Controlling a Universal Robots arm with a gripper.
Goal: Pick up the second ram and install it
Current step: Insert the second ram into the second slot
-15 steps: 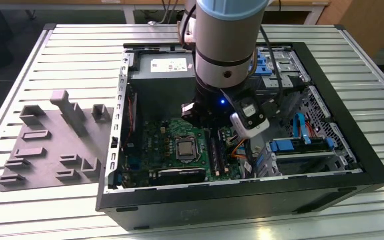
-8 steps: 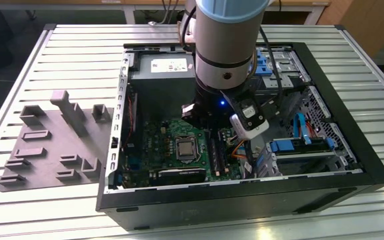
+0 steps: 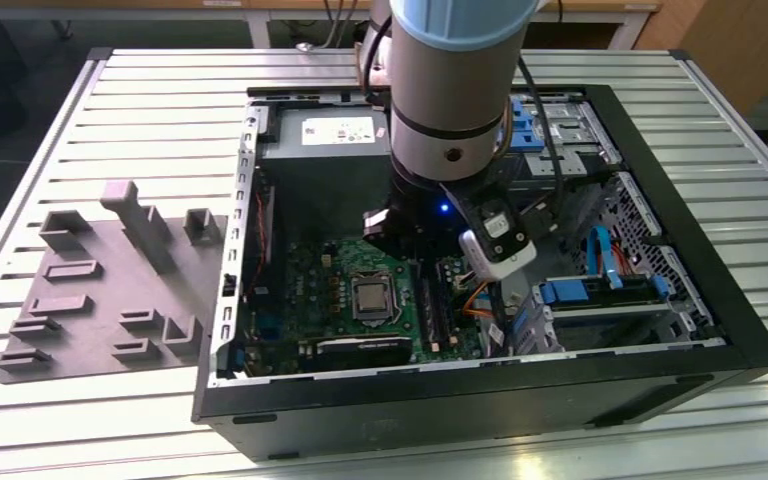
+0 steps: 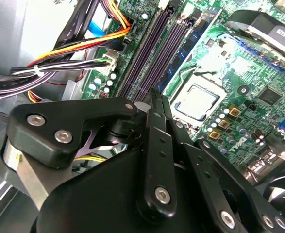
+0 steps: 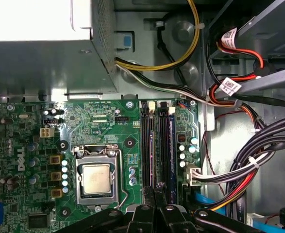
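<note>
You see the grey tray in the exterior view — both wrist views show the gripper shut and empty at the end of the ram slots over the green board.

Silver-grey arm with pale blue cap, black linkage fingers studded with silver screws.

We spot a white label on the power supply, lettering across the motherboard and a cable tag, with the Dell logo legible.
</note>
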